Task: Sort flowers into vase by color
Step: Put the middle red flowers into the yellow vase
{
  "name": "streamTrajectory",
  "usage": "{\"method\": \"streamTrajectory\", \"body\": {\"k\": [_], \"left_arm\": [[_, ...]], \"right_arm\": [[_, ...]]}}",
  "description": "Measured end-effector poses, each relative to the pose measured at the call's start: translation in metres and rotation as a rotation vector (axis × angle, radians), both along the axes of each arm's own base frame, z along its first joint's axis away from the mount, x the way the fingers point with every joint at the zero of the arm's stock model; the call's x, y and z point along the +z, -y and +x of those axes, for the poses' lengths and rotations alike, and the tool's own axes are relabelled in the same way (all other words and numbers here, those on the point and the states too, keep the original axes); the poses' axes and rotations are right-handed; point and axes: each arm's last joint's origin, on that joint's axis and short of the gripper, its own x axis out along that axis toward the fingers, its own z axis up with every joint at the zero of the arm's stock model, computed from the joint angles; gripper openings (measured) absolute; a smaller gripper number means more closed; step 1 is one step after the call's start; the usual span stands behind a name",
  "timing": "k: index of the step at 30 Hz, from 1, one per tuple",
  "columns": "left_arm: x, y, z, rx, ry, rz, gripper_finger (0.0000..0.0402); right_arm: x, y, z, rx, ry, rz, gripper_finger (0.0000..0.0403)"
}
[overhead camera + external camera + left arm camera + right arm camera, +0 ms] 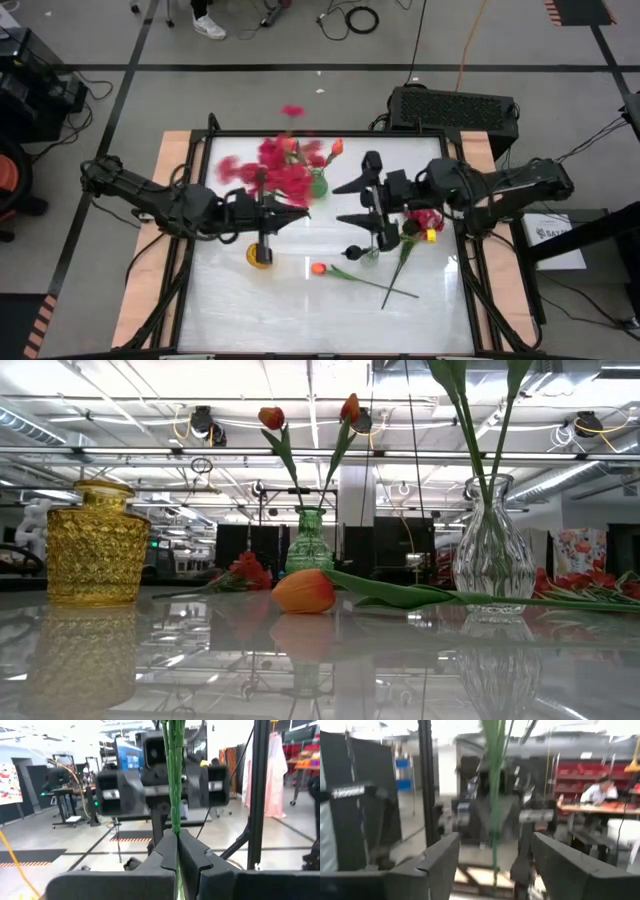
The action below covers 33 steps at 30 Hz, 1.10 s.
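Observation:
My left gripper (300,215) (177,837) is shut on the green stems (175,780) of a crimson-pink spray (280,170), which is held above the table's middle. My right gripper (345,203) (495,855) faces it from the right, open. The stem (494,795) stands just beyond its spread fingers, untouched. A green vase (318,185) (308,545) holds two orange-red tulips (271,417). An empty yellow vase (260,255) (97,545) stands near left. A clear vase (372,250) (493,550) holds green stems. One orange tulip (318,268) (303,590) lies on its side on the table. My left gripper pinches the spray's bundled green stems (175,822) between its two fingers. The fingers come level from the table's left and lie across the stems. The stems stand upright, with the blooms above the fingers. The stems' lower end is hidden behind the fingers.
More crimson flowers (428,220) (590,585) lie on the table under my right arm, one long stem (400,262) reaching toward the near edge. Other red blooms (245,572) lie beside the green vase. Black frame posts (212,125) stand at the table's far corners.

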Motion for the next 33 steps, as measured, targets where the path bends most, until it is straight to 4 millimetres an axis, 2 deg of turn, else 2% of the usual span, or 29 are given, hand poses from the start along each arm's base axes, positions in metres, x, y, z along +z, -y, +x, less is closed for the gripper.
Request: {"method": "streamTrajectory", "body": {"k": [3,7,12,17,23,33], "left_arm": [[0.003,0.003,-0.002,-0.012,0.030,0.006,0.0002],[0.003,0.008,0.003,-0.025,0.068,0.002,0.0001],[-0.003,0.013,0.013,-0.033,0.073,0.015,0.0001],[-0.007,0.016,0.017,-0.040,0.064,0.013,0.0001],[-0.007,0.020,0.015,-0.054,0.067,0.016,0.0001],[-0.007,0.021,0.015,-0.055,0.062,0.031,0.0001]], "right_arm": [[-0.009,-0.008,-0.002,0.012,-0.097,-0.019,0.0254],[-0.025,-0.021,0.012,-0.017,-0.162,-0.037,0.0255],[-0.038,-0.031,0.029,-0.020,-0.159,-0.039,0.0246],[-0.042,-0.033,0.036,-0.026,-0.147,-0.035,0.0224],[-0.040,-0.033,0.036,-0.043,-0.115,-0.048,0.0164],[-0.039,-0.033,0.036,-0.047,-0.107,-0.074,0.0011]]}}
